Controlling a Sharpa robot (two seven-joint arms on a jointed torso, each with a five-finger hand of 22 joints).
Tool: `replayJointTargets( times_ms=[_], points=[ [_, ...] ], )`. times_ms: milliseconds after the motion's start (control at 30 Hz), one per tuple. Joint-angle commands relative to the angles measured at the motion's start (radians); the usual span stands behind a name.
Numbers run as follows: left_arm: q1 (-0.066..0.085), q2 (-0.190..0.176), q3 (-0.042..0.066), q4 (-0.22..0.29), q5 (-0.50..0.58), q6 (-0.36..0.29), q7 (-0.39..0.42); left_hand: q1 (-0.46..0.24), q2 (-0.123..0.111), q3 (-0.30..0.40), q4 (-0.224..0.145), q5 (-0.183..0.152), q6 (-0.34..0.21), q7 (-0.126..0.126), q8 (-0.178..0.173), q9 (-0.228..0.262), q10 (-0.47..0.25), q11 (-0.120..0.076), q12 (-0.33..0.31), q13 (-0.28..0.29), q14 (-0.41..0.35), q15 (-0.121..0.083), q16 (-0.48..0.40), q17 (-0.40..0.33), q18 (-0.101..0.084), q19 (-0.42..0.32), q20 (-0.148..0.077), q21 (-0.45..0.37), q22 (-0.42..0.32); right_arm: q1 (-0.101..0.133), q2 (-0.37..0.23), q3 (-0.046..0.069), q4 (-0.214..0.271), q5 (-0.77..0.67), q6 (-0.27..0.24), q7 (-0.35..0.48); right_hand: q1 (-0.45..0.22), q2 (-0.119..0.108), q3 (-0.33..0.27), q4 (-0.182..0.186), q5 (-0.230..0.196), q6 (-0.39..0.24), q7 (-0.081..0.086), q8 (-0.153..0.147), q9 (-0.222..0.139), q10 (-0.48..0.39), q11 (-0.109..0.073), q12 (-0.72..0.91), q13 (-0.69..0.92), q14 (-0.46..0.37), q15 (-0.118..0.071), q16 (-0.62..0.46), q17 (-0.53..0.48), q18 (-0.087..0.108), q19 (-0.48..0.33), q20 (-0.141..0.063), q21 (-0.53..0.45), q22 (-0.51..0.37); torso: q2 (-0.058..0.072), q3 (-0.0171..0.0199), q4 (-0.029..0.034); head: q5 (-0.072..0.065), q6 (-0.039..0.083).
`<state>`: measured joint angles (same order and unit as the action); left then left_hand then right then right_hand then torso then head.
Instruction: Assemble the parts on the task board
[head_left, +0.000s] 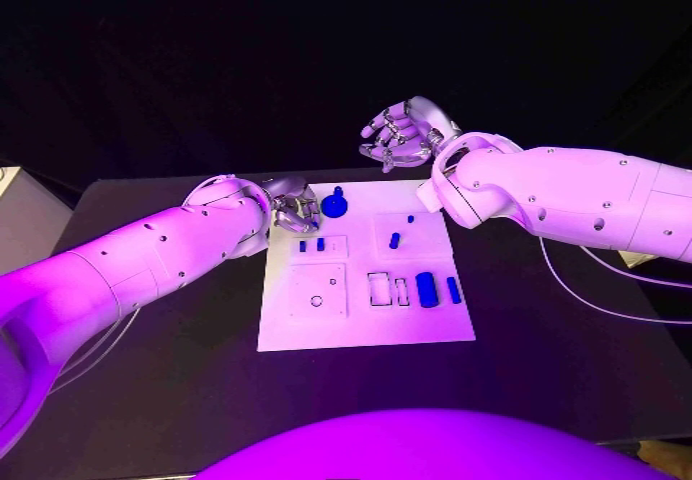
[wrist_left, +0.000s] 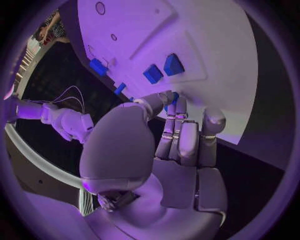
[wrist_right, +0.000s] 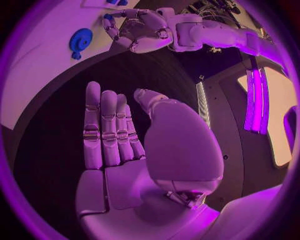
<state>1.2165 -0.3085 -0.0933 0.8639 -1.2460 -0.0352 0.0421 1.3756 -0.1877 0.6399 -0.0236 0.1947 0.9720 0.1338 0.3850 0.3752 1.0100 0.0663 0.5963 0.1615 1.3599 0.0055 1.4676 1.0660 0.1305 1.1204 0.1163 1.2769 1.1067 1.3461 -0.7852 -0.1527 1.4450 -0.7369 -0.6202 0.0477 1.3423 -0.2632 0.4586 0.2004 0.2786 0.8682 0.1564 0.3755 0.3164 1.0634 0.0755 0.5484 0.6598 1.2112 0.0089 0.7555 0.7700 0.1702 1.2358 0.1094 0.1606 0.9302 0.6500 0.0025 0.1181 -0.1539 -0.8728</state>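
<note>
On the black table lies the white task board, used here as the landmark. At the board's far edge sits a round blue part with a short stem. Near the board's middle, a small blue peg stands in a recess, with a tiny blue piece just beyond it. Two small blue blocks sit side by side in a recess on the board's left half. On the near right portion lie a thick blue cylinder and a slimmer blue bar, beside an outlined slot.

The left hand is at the board's far-left corner, just beside the round part. In the left wrist view its fingers are pressed together, with a bit of blue between thumb and fingertips; whether this is a pinched piece or a part behind them, cannot tell. The left forearm covers the table along the board's left side.

The right hand is raised beyond the board's far edge, well apart from it, fingers extended side by side, holding nothing. The right arm overlaps the board's far-right corner.
</note>
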Motion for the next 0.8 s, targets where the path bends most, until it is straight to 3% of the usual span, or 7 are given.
replayJointTargets(
  times_ms=[33, 200, 667, 800],
  points=[
    [-0.007, 0.007, -0.004, -0.005, -0.009, 0.016, -0.002, -0.006, 0.003, -0.004, -0.003, 0.002, 0.000, 0.002, 0.000, 0.002, 0.004, 0.003, -0.010, -0.002, 0.001, 0.002, 0.002, -0.005, -0.004, 0.003, -0.003, 0.000, -0.005, 0.000, 0.001, 0.000, 0.002, -0.004, 0.014, 0.003, -0.009, 0.004, 0.004, -0.005, 0.002, 0.006, -0.001, 0.007, 0.001, 0.006, -0.002, -0.006, 0.000, -0.003, -0.003, -0.003, -0.001, 0.012, 0.006, 0.001, -0.005, -0.001, 0.000, 0.0003, -0.0009, -0.001, 0.000],
    [-0.011, 0.013, -0.006, -0.011, -0.007, 0.015, 0.000, -0.007, 0.005, -0.004, -0.005, 0.001, -0.012, 0.009, -0.020, 0.001, -0.005, 0.011, -0.034, -0.006, -0.010, 0.008, -0.004, -0.024, -0.004, -0.001, 0.000, -0.003, -0.008, 0.000, 0.002, 0.000, 0.002, -0.005, 0.019, -0.001, -0.009, 0.004, 0.004, -0.005, 0.002, 0.006, -0.001, 0.007, 0.001, 0.006, -0.002, -0.007, -0.001, -0.003, -0.003, -0.003, -0.001, 0.012, 0.006, 0.001, -0.005, -0.002, 0.000, 0.0003, -0.0005, -0.002, 0.000],
    [-0.013, 0.009, -0.007, -0.012, -0.006, 0.037, -0.013, -0.009, 0.002, -0.005, -0.008, 0.002, -0.021, 0.012, -0.033, 0.000, -0.010, 0.016, -0.047, -0.008, -0.017, 0.012, -0.007, -0.035, -0.002, -0.012, 0.003, -0.010, -0.018, 0.000, -0.001, 0.000, 0.003, -0.005, 0.021, -0.003, -0.010, 0.003, 0.004, -0.006, 0.001, 0.006, -0.001, 0.007, 0.001, 0.006, -0.001, -0.008, -0.003, -0.003, -0.003, -0.005, -0.001, 0.012, 0.006, 0.001, -0.006, -0.003, -0.001, 0.0005, 0.0009, -0.005, 0.000],
    [-0.013, 0.006, -0.007, -0.008, -0.006, 0.031, -0.015, -0.013, -0.007, -0.007, -0.012, 0.004, -0.056, 0.018, -0.064, -0.006, -0.018, 0.021, -0.062, -0.008, -0.024, 0.018, -0.009, -0.044, 0.000, -0.021, 0.009, -0.016, -0.025, 0.000, -0.002, 0.000, 0.002, -0.005, 0.020, -0.002, -0.011, 0.002, 0.003, -0.006, 0.001, 0.005, 0.000, 0.006, 0.001, 0.006, -0.001, -0.009, -0.005, -0.004, -0.003, -0.006, -0.002, 0.012, 0.006, 0.001, -0.007, -0.005, -0.001, -0.0001, 0.0001, -0.003, 0.000]
  ],
)
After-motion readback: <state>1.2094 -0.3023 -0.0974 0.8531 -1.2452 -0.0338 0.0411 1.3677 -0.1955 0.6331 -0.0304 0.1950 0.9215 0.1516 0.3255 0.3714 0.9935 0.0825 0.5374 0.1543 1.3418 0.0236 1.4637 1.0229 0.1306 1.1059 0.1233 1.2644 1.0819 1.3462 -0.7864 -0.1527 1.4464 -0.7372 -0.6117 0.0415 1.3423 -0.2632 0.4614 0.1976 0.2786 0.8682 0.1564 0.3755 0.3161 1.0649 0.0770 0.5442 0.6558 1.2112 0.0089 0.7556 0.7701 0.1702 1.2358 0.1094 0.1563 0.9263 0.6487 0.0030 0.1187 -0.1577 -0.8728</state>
